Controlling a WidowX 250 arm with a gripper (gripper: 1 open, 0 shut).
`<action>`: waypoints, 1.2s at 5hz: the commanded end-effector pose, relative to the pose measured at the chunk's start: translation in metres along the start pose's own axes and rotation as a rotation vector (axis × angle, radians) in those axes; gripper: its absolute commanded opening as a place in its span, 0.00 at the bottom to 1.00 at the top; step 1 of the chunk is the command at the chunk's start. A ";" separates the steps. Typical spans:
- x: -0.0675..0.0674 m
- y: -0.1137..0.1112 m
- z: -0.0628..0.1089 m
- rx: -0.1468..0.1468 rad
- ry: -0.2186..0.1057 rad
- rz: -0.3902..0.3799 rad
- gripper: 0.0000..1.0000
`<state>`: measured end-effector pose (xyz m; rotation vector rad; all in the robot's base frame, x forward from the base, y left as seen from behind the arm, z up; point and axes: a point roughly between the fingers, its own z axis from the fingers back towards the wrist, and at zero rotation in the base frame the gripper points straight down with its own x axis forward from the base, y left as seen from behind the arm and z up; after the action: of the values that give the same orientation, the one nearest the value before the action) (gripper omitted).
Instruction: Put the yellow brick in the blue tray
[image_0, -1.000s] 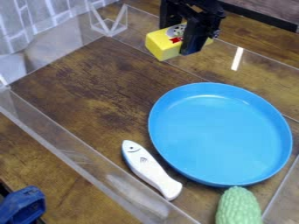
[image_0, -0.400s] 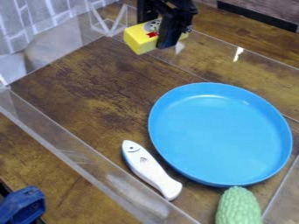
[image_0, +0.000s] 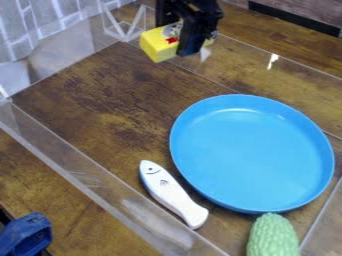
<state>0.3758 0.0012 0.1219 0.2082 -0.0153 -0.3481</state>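
From my end, the largest thing on the counter (image_0: 80, 100) is the round blue tray (image_0: 251, 152), lying toward its right edge. My black fingers (image_0: 182, 30) are at the far edge, closed around the yellow brick (image_0: 162, 43), its red-and-white label partly hidden by them. The white fish-shaped toy (image_0: 173, 195) lies just beside the tray. The green bumpy vegetable (image_0: 273, 237) sits at the tray's near side.

claw (image_0: 189, 42): gripping yellow brick (image_0: 162, 43) | blue tray (image_0: 251, 154): beside white fish-shaped toy (image_0: 173, 194)
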 end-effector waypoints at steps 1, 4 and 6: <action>0.009 0.030 0.024 0.047 -0.078 0.039 0.00; 0.028 0.013 0.031 0.052 -0.146 0.010 0.00; 0.032 0.006 0.036 0.056 -0.174 0.028 0.00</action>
<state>0.4007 -0.0063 0.1316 0.2237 -0.1201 -0.3308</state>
